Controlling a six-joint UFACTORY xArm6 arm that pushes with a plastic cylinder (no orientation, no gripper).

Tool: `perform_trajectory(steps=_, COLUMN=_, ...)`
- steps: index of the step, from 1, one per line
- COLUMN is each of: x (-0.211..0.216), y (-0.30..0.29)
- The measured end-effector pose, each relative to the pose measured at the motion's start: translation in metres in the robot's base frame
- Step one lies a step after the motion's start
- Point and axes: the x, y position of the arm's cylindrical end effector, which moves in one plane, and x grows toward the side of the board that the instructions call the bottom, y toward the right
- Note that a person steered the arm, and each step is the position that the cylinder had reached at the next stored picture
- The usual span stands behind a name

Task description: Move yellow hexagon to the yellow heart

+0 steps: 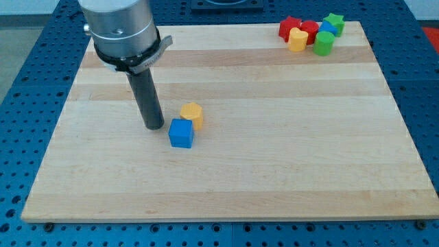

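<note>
The yellow hexagon (192, 113) is parked mid-board, touching the blue cube (182, 133) at 7 o'clock; my tip (153, 127) is set at 9. No jaws here. Still approach stage: a long push toward 2 o'clock to the yellow heart (298, 39) is needed

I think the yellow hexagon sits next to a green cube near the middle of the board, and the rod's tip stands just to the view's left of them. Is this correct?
Not quite: the cube beside the yellow hexagon is blue, not green. The camera view shows the blue cube touching the hexagon near the board's middle, and my tip does stand just to the view's left of them.
</note>
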Motion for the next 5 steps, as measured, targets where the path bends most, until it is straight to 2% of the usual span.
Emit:
perform_trajectory(steps=1, x=0.002, y=0.036)
perform_trajectory(steps=5, x=-0.093, y=0.173)
